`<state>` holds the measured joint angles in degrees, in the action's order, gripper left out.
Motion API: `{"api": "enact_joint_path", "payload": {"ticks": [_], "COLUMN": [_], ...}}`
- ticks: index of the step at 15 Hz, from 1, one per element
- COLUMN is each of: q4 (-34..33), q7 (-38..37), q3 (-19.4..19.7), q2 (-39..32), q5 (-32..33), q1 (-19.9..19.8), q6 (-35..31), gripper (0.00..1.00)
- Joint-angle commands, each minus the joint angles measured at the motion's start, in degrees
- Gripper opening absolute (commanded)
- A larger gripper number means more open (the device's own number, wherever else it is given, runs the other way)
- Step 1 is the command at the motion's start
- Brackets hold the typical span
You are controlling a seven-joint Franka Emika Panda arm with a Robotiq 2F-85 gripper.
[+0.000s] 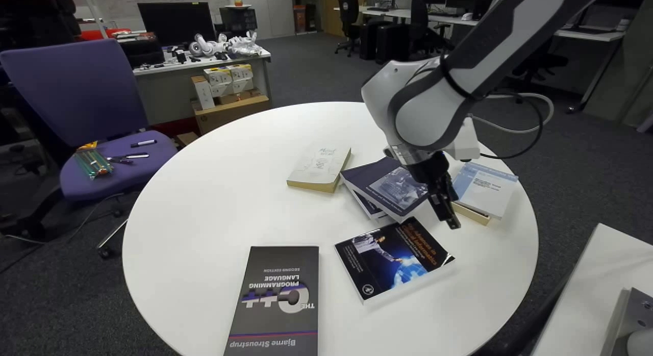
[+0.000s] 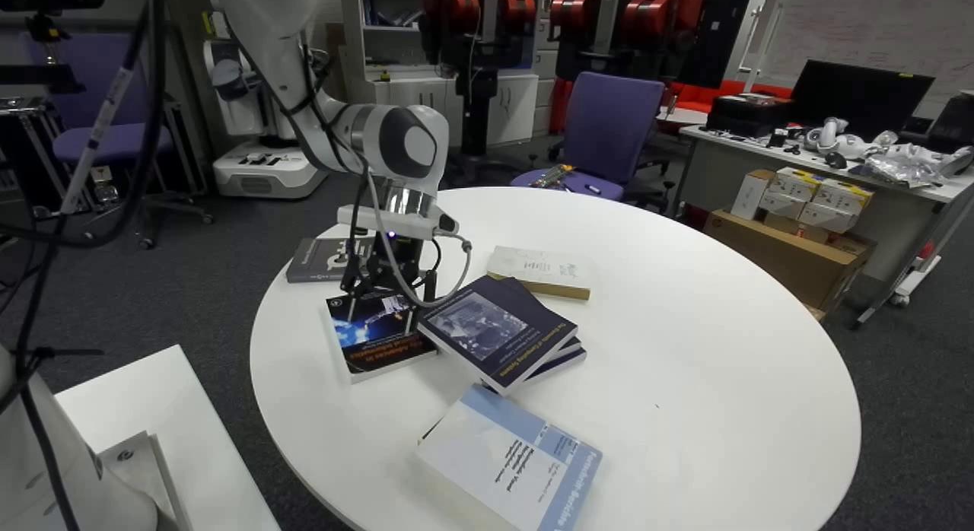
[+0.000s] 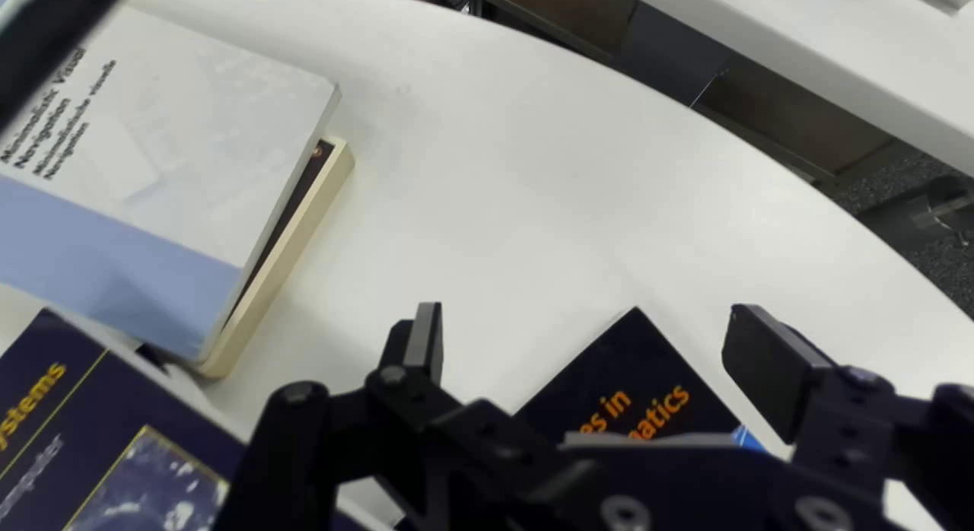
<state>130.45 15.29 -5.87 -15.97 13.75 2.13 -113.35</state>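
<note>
- Over the counter, jaws spread, nothing gripped yet, near the single black book.
- Already stacked: navy pile, pale-blue pile.
- Also single: C++ book, cream book.

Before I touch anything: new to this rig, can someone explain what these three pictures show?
The machine is a Franka Emika Panda arm; its Robotiq end effector is a two-fingered gripping tool. Two pictures come from cameras outside the robot, viewing the scene from different places; the wrist picture comes from a camera on the wrist, looking past the end effector.

Books lie on the round white table: The C++ Programming Language, an Advances in Clinical Informatics book, The Elements of Computing Systems atop another dark book, a Minimalistic Visual Navigation volume on a cream-edged book, and a pale book with handwriting on top.

Nothing is held: the end effector is open, and in the wrist picture a corner of the Clinical Informatics book shows between its fingers.
</note>
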Motion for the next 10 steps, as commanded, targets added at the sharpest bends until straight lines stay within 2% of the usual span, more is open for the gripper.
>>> {"api": "enact_joint_path", "payload": {"ticks": [1,5,10], "q4": [9.5,11.9,12.4], "q7": [0.9,-1.2,-6.0], "q3": [1.4,4.0,5.8], "q2": [4.6,3.1,1.9], "q5": [-1.1,-3.3,-4.1], "q1": [-1.3,-3.1,-3.5], "q6": [-5.9,-14.3,-24.0], "gripper": [1.0,1.0,1.0]}}
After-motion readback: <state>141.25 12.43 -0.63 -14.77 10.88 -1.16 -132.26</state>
